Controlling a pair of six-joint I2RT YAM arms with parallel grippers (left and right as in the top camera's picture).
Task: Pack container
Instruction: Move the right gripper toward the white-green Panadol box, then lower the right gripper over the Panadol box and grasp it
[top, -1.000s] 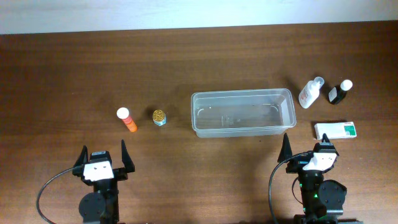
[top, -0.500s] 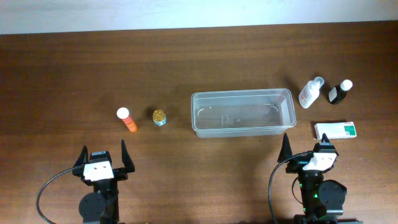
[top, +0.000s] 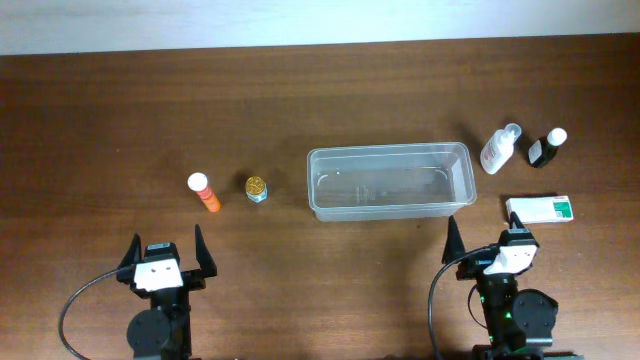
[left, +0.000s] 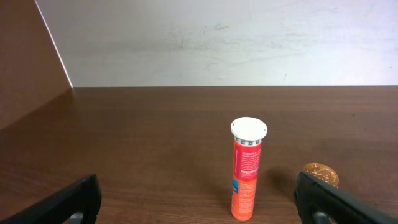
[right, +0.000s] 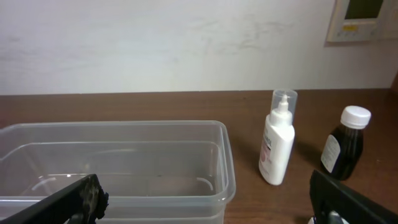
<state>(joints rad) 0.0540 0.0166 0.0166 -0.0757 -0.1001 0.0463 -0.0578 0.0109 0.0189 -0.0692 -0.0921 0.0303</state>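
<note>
Just ahead of our right fingers (right: 78, 199), which stand wide apart, the clear container (right: 124, 158) sits on the counter (right: 155, 104), toward their left side; a white bottle (right: 278, 143) and a dark bottle (right: 344, 149) stand toward their right. Our left fingers (left: 71, 202), likewise spread, frame an upright orange tube (left: 246, 174).

Clear see-through plastic container (top: 390, 182), rectangular tub, rounded corners, rim all round, open-topped and empty. Sits upright, flat on the counter (top: 300, 100), long side running left-right, a bit right of centre, mid-depth.
</note>
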